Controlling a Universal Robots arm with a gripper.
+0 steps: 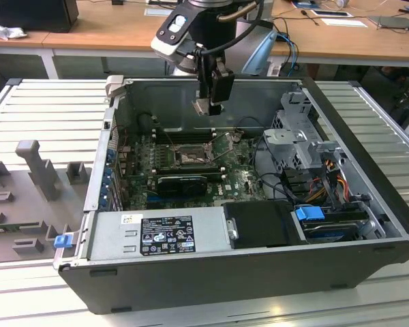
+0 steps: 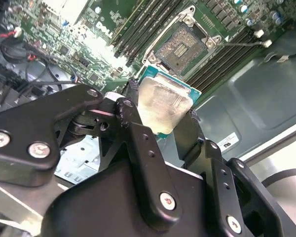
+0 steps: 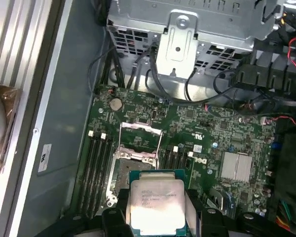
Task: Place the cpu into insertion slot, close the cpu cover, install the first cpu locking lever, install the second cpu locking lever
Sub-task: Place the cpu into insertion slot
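Clamping cpu (image 3: pixel 157 200) by opposite edges — end effector (image 3: pixel 157 213); metal top upward (above motherboard (image 3: pixel 212 133)).

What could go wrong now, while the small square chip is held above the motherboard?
1. The small square silvery-beige metal chip is held in the jaws near the open dark square socket. If lowered tilted or turned, it might bend the contacts.
2. The thin silvery-grey metal cover frame stands open at the socket's edge, and the jaws might catch it.

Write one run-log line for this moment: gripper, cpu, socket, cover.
gripper: shut on cpu | cpu: held in air above motherboard, not in socket | socket: empty | cpu cover: open
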